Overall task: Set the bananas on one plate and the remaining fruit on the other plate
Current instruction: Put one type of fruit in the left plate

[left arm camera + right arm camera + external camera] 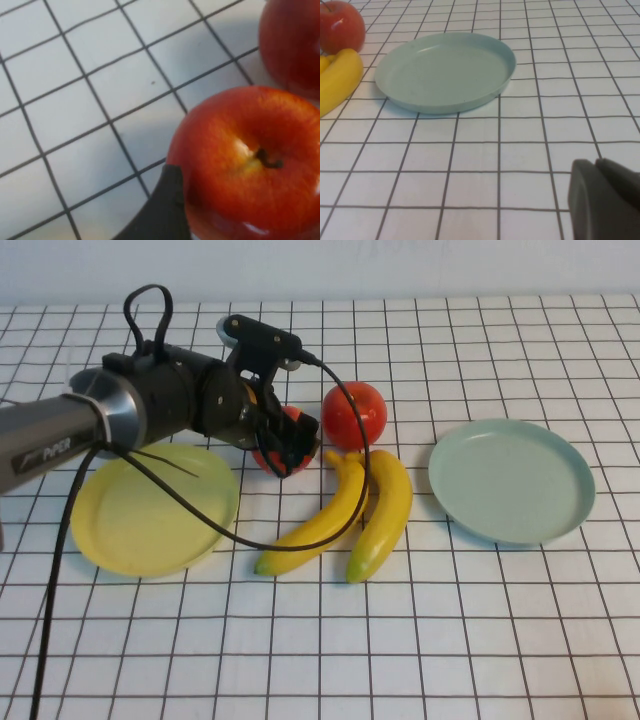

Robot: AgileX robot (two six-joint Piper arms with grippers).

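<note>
**Two plates sitting bare while the left arm reaches around an apple**

Two plates are lying on the checked table (480,640), and neither one is holding anything. The yellow plate (150,510) is sitting on the robot's left, partly under the dark left arm, and its dish is showing only plain yellow. The blue-green plate (512,480) is resting over on the right, well apart from the fruit, its shallow bowl just as bare; the right wrist view is showing the same.

All the fruit is lying on the table between the plates. Two bananas (355,510) are lying side by side, touching only near their far ends, tips pointing toward the robot. Just behind them, one red apple (355,414) is sitting free. The second apple (283,445) is sitting near the yellow plate's far edge, just beside the first apple.

The left gripper (285,445) is reaching down over this second apple with its jaws spread wide. From the left wrist view, one dark finger (162,210) is standing right against the apple's side, stem dimple facing up, but I cannot tell whether it is actually gripping; the apple appears to be resting on the table.

The right gripper (605,200) is hanging low over bare table near the blue-green plate, closed up tight and carrying nothing.
</note>
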